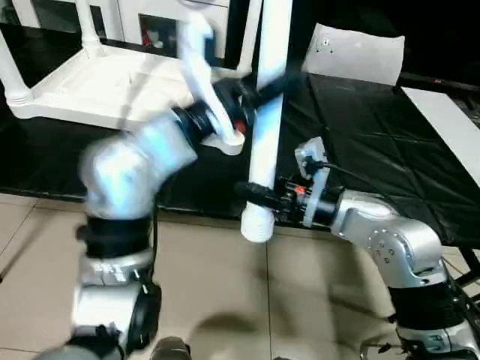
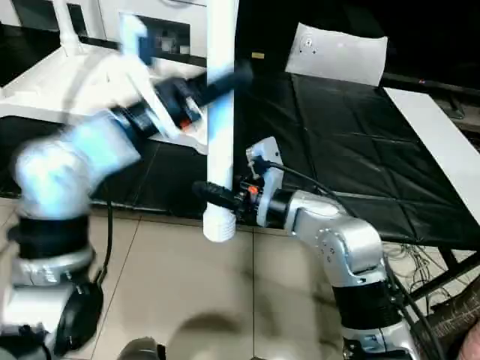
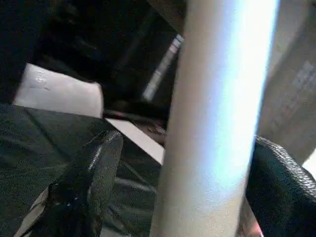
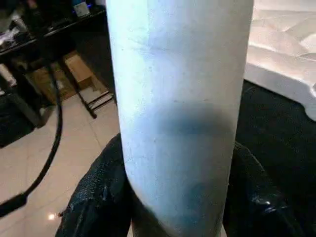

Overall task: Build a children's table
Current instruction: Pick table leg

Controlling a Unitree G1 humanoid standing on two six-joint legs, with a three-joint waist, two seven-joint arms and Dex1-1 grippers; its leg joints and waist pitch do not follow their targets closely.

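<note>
The white tabletop (image 1: 97,90) lies upside down on the black mat at the back left, with legs (image 1: 88,26) standing up from its corner sockets. A loose white leg (image 1: 266,112) stands nearly upright in mid-air in front of it, threaded end (image 1: 257,225) down. My right gripper (image 1: 259,196) is shut on this leg just above the thread, and both fingers (image 4: 98,197) press its sides. Higher up, my left gripper (image 1: 259,94) sits around the leg, blurred with motion. Its jaws stand open, with a gap between one finger (image 3: 94,182) and the leg (image 3: 217,118).
A black mat (image 1: 360,150) covers the raised platform; tiled floor (image 1: 225,300) lies in front. A white pillow-like slab (image 1: 352,52) rests at the back right, a white board (image 1: 450,127) along the right edge, and a white cabinet (image 1: 150,22) behind the tabletop.
</note>
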